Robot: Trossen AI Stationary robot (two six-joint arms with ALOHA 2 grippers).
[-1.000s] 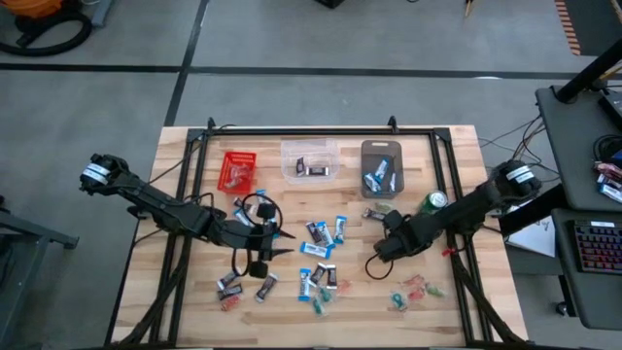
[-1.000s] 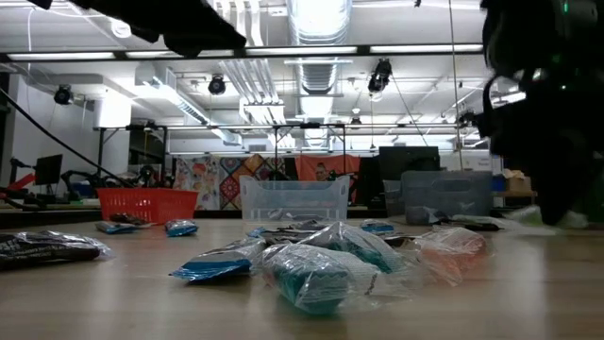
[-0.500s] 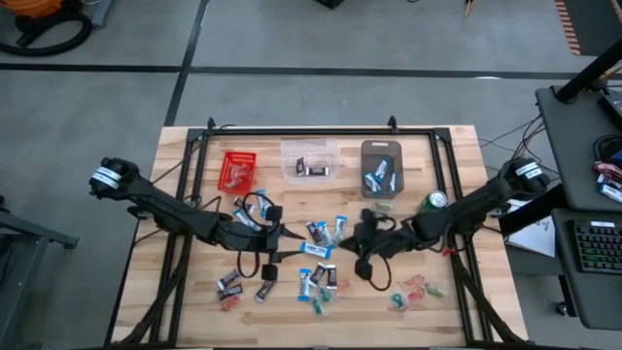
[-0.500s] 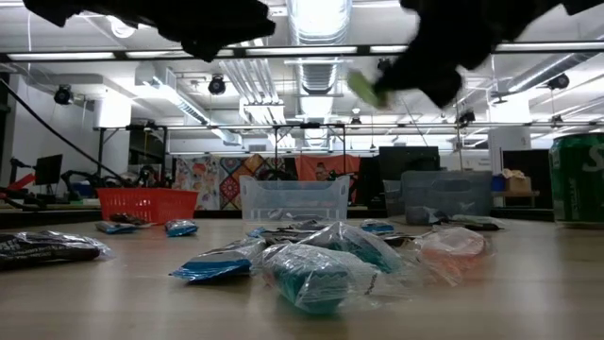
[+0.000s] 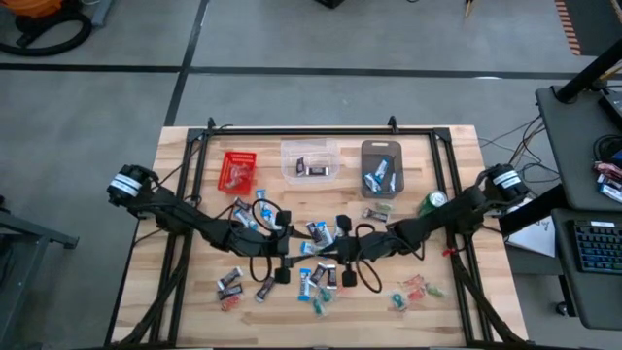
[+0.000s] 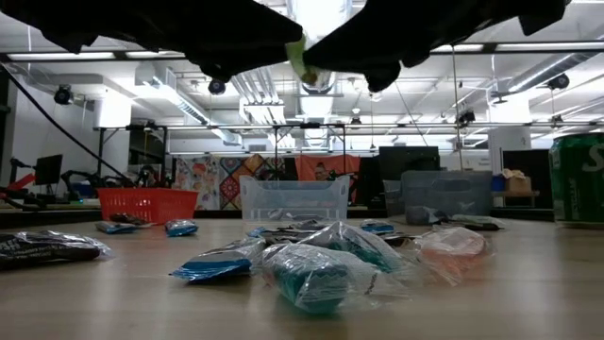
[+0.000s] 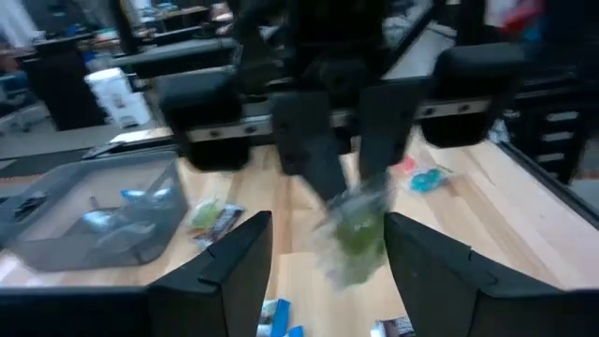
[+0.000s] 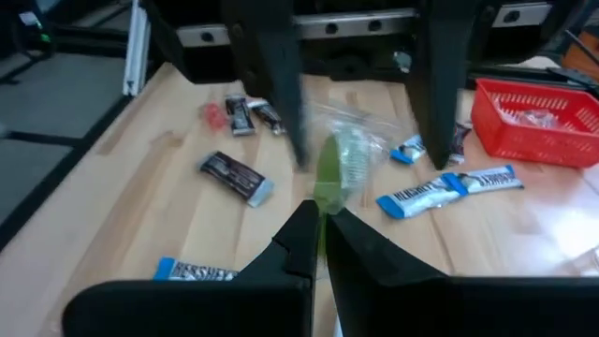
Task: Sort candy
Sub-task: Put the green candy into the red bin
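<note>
The candy lies scattered over the middle of the wooden table (image 5: 175, 292): blue-and-white, dark, red and green wrapped pieces (image 5: 316, 277). My right gripper (image 8: 323, 225) is shut on one green candy (image 8: 337, 159) and holds it level above the table's middle. My left gripper (image 7: 328, 220) faces it from the table's left, open. Its two fingers (image 8: 271, 75) stand on either side of the green candy (image 7: 360, 229), apart from it. In the low view, the candy (image 6: 298, 62) shows between the two dark grippers. My right gripper pinches the green candy by the near end of its wrapper (image 8: 328, 192) between its two fingertips. The fingers come level from the table's right. The candy sticks out past the tips toward my left gripper, lifted clear of the table.
A red basket (image 5: 238, 170), a clear bin (image 5: 309, 160) and a grey bin (image 5: 380, 165) stand in a row at the table's far side, each with some candy in it. A green can (image 5: 433, 201) stands at the right. A black frame (image 5: 321, 129) runs around the table.
My right gripper has risen from the table's right part and gone toward its middle with the green candy, turning from pointing down to level. My left gripper has gone right and down toward it, so the two now face each other.
</note>
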